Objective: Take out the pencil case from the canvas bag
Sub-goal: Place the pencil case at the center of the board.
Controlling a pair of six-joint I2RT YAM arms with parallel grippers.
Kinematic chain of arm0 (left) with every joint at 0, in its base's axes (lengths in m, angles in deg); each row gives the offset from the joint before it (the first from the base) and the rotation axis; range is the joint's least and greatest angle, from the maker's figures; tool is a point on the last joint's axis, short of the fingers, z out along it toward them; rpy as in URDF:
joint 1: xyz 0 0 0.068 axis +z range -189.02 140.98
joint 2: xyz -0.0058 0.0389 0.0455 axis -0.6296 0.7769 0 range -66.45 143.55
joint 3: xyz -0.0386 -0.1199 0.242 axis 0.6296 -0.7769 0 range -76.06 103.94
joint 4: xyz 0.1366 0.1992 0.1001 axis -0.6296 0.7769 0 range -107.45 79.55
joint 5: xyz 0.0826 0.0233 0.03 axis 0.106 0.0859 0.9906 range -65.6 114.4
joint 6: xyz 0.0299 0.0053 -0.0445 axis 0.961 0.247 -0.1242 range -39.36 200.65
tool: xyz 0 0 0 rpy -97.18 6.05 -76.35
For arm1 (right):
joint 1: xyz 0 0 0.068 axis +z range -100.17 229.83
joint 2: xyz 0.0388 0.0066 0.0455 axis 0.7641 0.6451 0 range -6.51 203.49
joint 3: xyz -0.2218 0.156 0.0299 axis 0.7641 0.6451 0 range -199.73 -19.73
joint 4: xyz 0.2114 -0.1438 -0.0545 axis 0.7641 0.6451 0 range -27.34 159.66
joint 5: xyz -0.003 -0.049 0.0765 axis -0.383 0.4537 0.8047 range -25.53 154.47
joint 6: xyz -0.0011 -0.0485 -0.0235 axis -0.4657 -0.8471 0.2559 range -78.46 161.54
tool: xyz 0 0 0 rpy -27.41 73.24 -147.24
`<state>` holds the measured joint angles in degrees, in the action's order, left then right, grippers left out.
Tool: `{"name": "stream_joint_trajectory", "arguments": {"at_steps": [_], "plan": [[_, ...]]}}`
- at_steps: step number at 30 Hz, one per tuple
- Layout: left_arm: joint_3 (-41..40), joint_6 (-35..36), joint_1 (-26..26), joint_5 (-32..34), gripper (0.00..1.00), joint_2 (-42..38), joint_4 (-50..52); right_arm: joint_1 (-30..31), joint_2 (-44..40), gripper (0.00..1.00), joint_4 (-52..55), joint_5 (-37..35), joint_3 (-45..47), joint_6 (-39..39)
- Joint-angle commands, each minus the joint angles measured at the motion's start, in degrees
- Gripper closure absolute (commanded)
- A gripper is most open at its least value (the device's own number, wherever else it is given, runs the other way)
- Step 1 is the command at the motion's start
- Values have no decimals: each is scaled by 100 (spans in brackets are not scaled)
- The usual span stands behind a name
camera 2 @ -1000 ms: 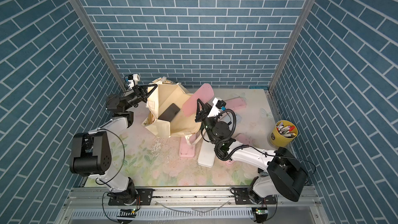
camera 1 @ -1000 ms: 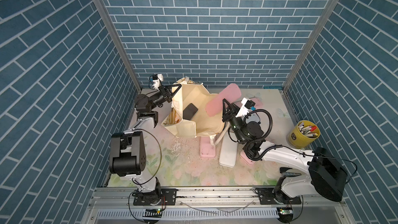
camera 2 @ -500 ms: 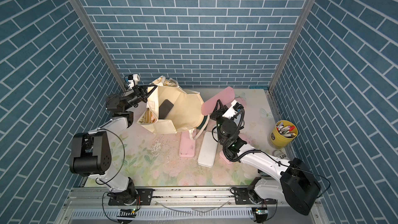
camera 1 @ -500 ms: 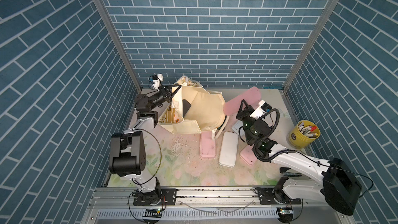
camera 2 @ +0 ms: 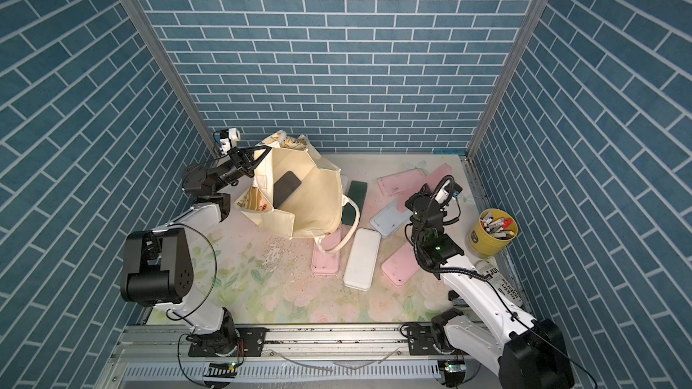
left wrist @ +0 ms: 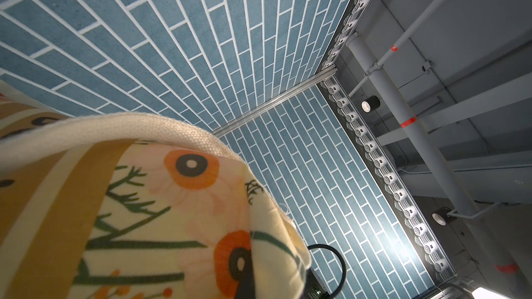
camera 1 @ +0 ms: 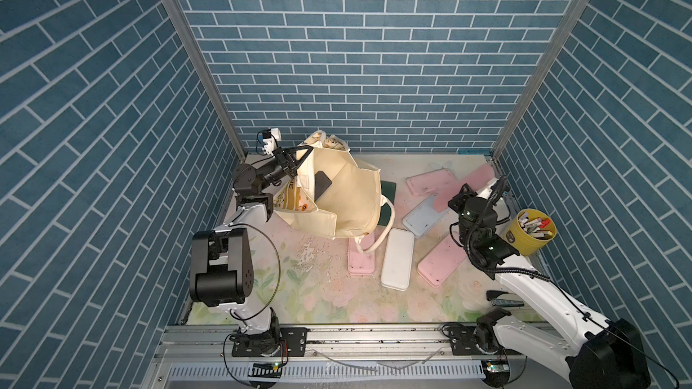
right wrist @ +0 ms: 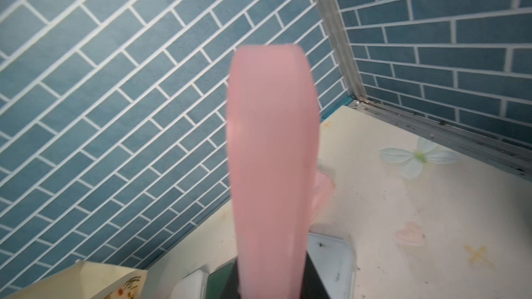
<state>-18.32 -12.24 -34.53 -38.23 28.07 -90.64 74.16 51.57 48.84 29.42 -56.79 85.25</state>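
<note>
The cream canvas bag (camera 1: 348,200) stands open at the back left, printed side toward the left arm. My left gripper (camera 1: 298,157) is shut on its upper rim and holds it up. In the left wrist view the flowered cloth (left wrist: 144,211) covers the jaws. A dark flat thing (camera 1: 322,185) lies inside the bag. My right gripper (camera 1: 463,191) is shut on a pink pencil case (camera 1: 481,177), held in the air at the right, clear of the bag. The right wrist view shows the case (right wrist: 270,139) sticking straight out from the jaws.
Several flat cases lie on the floral mat: pink (camera 1: 430,181), light blue (camera 1: 423,218), pink (camera 1: 443,261), white (camera 1: 397,263), pink (camera 1: 361,263) and dark green (camera 1: 387,200). A yellow pen cup (camera 1: 528,235) stands by the right wall. A bag strap (camera 1: 378,233) trails over the cases.
My right gripper has carried the pink pencil case from the bag's mouth to the right side. The bag has settled back toward the left. The left gripper has kept its hold.
</note>
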Motion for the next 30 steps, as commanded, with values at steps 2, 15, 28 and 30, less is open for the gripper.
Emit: {"name": "stream_joint_trajectory", "arguments": {"at_steps": [2, 15, 28, 30], "plan": [[185, -46, -1, 153, 99, 5, -546, -563, -70, 100, 773, 850, -48, 271], [203, -213, -1, 191, 99, 202, -719, -1860, 362, 100, 2894, 2688, -1060, -611], [203, -169, -2, 208, 100, 376, -622, -2800, 1453, 100, 3420, 4154, -1600, -845], [203, -152, -1, 201, 100, 383, -601, -2840, 1608, 100, 3455, 4262, -1642, -885]]}}
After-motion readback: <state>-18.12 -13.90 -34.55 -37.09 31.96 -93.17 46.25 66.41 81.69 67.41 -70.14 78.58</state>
